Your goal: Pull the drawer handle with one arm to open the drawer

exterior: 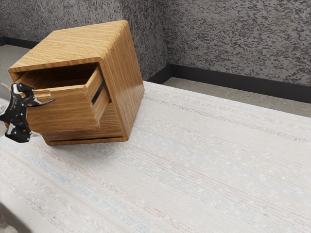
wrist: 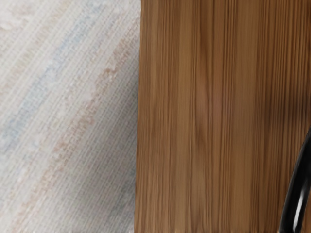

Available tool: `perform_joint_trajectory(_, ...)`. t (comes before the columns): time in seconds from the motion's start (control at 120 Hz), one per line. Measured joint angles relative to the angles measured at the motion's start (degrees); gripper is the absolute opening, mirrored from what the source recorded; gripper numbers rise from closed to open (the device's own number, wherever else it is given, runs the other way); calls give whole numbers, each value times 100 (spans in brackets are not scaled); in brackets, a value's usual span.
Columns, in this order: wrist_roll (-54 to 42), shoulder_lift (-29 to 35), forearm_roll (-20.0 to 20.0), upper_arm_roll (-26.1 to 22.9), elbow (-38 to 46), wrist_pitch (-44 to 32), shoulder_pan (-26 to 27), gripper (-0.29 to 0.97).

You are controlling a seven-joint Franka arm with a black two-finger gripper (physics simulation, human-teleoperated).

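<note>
The wooden drawer [exterior: 60, 114], partly drawn out of the cabinet [exterior: 119, 73] on the table [exterior: 204, 165], is seen at 3 o'clock of the pincer [exterior: 20, 114], whose grip cannot be told, with the slide axis judged to run toward 7 o'clock.

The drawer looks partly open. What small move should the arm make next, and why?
Probably pull the drawer a little further straight out of the cabinet. It is only partly out, and the tool sits at its front, so it looks well placed for that.
</note>
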State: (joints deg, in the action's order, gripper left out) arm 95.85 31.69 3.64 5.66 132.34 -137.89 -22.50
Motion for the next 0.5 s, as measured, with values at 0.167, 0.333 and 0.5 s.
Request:
perform_joint_trajectory(0.167, 11, 346, -10, -195, 294, -5, -172, 68)
perform_joint_trajectory(0.333, 21, 811, -153, -514, 663, -8, -395, 68)
perform_joint_trajectory(0.5, 28, 1423, -169, -706, 886, 17, -543, 68)
